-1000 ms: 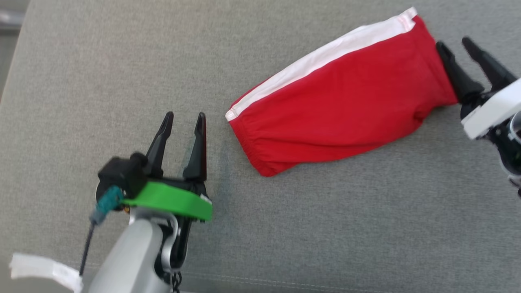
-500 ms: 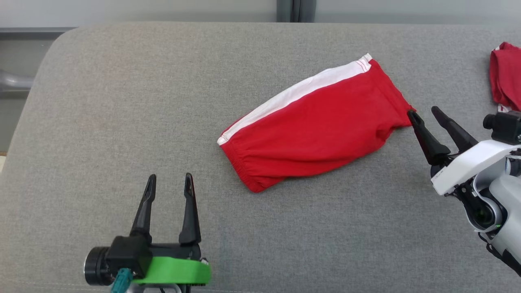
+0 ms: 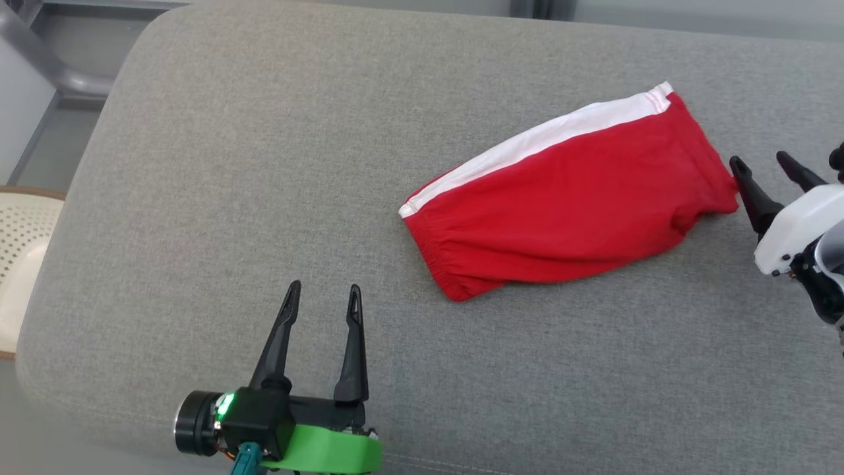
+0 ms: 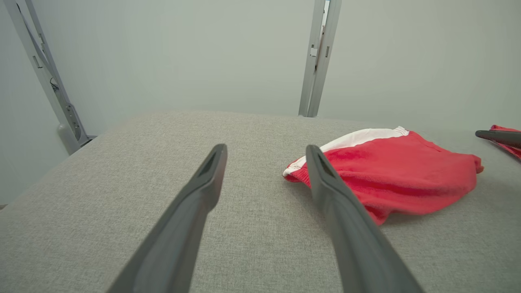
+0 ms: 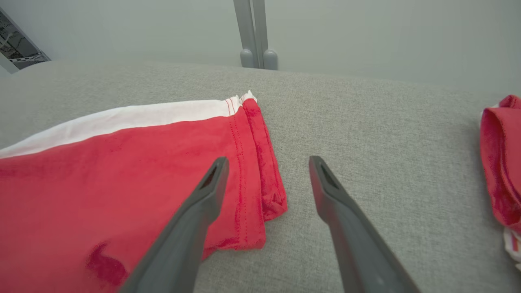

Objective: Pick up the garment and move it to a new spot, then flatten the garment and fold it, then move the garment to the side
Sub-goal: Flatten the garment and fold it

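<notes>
The garment [image 3: 567, 204] is a pair of red shorts with a white side stripe, folded in a long shape on the grey cushion [image 3: 264, 165]. It also lies in the left wrist view [image 4: 390, 175] and the right wrist view [image 5: 122, 171]. My left gripper [image 3: 323, 295] stands open at the lower left, well apart from the waistband end. My right gripper [image 3: 765, 165] is open just off the garment's right hem, with nothing between its fingers. In the right wrist view the hem corner lies between and below my right gripper [image 5: 268, 162].
A second red cloth [image 5: 502, 162] lies farther right on the cushion. A pale perforated basket [image 3: 20, 251] stands beyond the cushion's left edge. A wall and a metal post [image 4: 317, 57] rise behind the cushion's back edge.
The head camera has shifted, so the whole picture moved. The right gripper still stands just beside the hem. Both grippers stay open.
</notes>
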{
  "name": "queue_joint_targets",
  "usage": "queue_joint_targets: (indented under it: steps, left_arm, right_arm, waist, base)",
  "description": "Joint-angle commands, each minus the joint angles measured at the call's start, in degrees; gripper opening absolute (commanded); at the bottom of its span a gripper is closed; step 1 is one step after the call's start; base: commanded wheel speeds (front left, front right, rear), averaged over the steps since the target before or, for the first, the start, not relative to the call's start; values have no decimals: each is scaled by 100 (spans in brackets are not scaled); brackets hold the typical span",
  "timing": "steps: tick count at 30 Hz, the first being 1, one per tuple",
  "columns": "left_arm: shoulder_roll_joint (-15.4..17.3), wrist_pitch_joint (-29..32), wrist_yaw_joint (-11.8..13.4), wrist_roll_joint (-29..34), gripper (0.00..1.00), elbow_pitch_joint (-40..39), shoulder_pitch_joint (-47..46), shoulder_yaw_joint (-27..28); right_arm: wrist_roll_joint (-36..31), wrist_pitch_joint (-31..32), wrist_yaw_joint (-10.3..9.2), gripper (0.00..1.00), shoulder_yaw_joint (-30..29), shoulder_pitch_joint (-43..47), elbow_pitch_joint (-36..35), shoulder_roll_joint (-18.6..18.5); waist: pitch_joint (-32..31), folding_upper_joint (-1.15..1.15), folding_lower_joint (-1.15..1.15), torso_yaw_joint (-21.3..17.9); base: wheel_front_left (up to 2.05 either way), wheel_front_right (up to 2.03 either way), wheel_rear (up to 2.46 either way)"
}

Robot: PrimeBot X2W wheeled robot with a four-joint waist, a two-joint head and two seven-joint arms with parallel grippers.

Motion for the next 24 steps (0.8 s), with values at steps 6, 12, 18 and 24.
queue_joint_targets:
  steps: [6,12,18,24]
  left_arm:
    - [-5,0,76,-160,100,34,-311,-295]
    - [-6,0,133,-214,100,94,-452,-486]
    - [-6,0,167,-244,100,154,-532,-557]
    - [-6,0,156,-153,100,204,-564,-466]
  right_arm:
    - [-375,513,1,100,203,-761,735,35]
    - [-339,826,0,100,362,-1121,1051,60]
    - [-275,1194,1,80,640,-1135,1269,134]
    - [-133,977,-10,0,677,-1053,1398,111]
  waist:
    - [597,0,0,528]
    - [774,0,0,685]
    - [828,0,0,702]
    - [744,0,0,451]
  base:
    - [0,0,0]
    - [0,0,0]
    - [0,0,0]
    - [0,0,0]
